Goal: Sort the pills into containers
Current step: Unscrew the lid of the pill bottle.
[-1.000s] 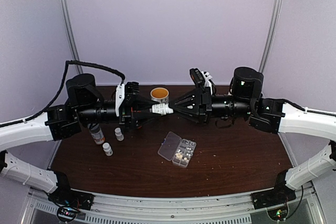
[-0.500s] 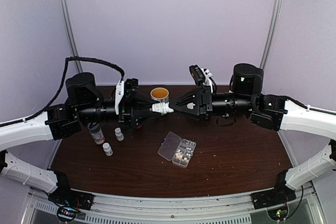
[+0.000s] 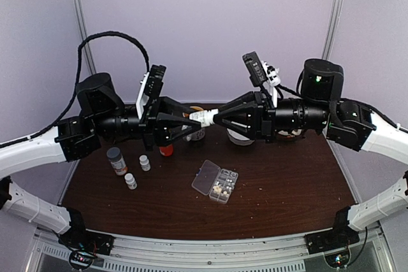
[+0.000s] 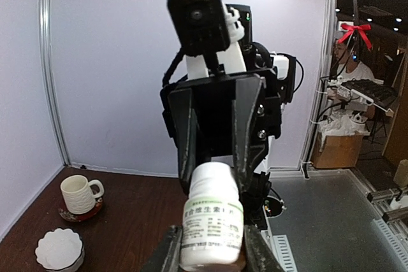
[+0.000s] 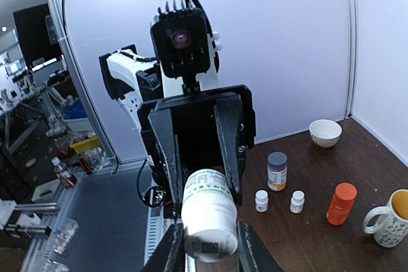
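A white pill bottle [image 3: 203, 118] hangs in the air between my two grippers, well above the table. My left gripper [image 3: 190, 120] is shut on its labelled body [image 4: 212, 224]. My right gripper [image 3: 217, 118] is shut on its cap end [image 5: 210, 224]. The clear organizer box [image 3: 224, 179] lies on the table below, its lid open to the left. A few whitish pills [image 3: 220, 190] sit in its near compartments. No loose pills show elsewhere.
A grey-capped bottle [image 3: 116, 160], two small white bottles [image 3: 145, 163] [image 3: 131, 181] and an orange-capped bottle [image 3: 166, 150] stand at the left. A white bowl [image 3: 239, 137] sits under the right arm. A mug on a saucer [image 4: 80, 193] stands at the far right.
Both arms have risen together, carrying the white bottle a little higher above the table. The orange-capped bottle and the bowl have come into sight.
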Controlling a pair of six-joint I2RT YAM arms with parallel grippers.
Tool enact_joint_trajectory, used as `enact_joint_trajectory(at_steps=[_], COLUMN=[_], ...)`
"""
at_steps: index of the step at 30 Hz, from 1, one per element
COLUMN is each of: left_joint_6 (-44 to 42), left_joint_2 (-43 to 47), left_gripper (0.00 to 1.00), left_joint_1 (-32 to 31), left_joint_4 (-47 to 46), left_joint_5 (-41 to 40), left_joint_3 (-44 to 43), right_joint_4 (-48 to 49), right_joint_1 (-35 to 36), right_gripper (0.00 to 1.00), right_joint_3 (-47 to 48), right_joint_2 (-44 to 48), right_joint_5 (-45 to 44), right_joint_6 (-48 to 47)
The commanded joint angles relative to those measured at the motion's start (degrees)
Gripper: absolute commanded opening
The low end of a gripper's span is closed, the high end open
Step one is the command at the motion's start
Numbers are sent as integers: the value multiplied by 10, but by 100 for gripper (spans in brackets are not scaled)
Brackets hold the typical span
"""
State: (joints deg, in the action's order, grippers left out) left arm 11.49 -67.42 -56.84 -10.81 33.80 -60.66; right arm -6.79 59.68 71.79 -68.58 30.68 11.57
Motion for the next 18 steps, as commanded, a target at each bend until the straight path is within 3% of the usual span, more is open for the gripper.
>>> enact_joint_trajectory(at_steps=[1, 6, 18], left_joint_6=[87, 171, 314], left_joint_2=[-6, -19, -56], left_gripper=[1, 0, 0], left_joint_1=[3, 2, 3], left_joint_4=[-56, -172, -359], left_joint_5=[35, 57, 79], left_joint_3=[-5, 32, 70], right_joint_4=[-36, 8, -43], right_joint_1=[3, 11, 11], right_gripper=[1, 1, 1], right_joint_3=[24, -27, -18], right_joint_2=[17, 47, 55], right_joint_5=[-12, -26, -43], right_joint_6=[-209, -336, -578])
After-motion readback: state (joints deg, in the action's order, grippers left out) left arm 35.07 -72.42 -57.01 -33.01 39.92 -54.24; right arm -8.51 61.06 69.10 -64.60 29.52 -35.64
